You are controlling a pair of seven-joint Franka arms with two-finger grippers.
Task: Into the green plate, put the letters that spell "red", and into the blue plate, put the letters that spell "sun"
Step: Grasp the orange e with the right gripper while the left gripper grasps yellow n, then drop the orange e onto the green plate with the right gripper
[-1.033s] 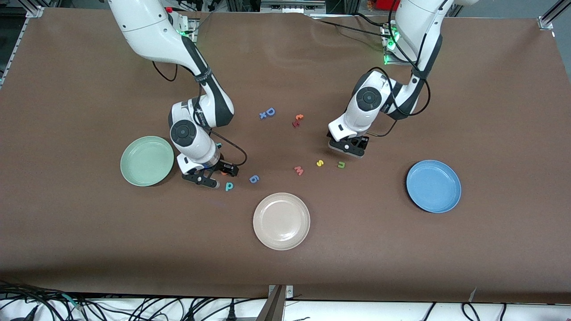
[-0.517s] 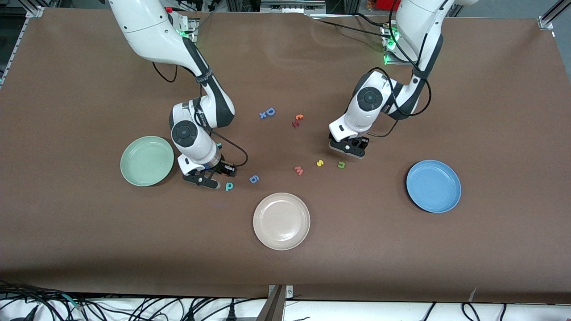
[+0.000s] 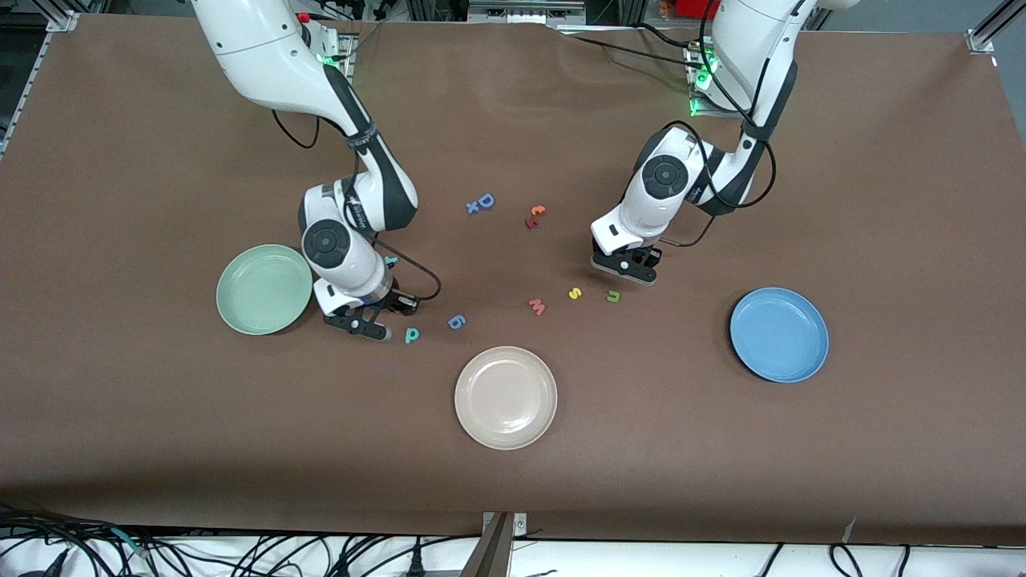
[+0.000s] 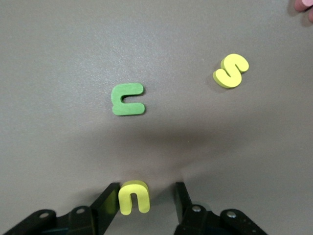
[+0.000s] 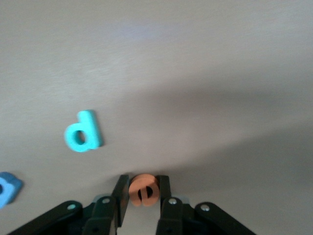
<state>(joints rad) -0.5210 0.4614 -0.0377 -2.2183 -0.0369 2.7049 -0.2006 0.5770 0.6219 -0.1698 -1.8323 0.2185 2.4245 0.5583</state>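
Observation:
My right gripper (image 3: 375, 319) (image 5: 143, 182) is low over the table beside the green plate (image 3: 264, 288), shut on the orange e (image 5: 144, 190). The teal d (image 3: 412, 335) (image 5: 83, 132) lies close by. My left gripper (image 3: 629, 271) (image 4: 145, 191) is down at the table with its jaws around the yellow u (image 4: 134, 197). One finger touches the u and a gap is left at the other. The green n (image 3: 613, 296) (image 4: 128, 99) and yellow s (image 3: 575, 293) (image 4: 231, 71) lie nearer the front camera. The blue plate (image 3: 779, 334) sits toward the left arm's end.
A beige plate (image 3: 506, 397) lies nearest the front camera, mid-table. A blue 6-like letter (image 3: 457, 321) and a pink w (image 3: 537, 306) lie between the two grippers. A blue D (image 3: 485, 200) and an orange-red pair (image 3: 535, 215) lie nearer the bases.
Both grippers' jaws have narrowed, the right onto the orange e and the left around the yellow u. The right hand has shifted slightly toward the green plate.

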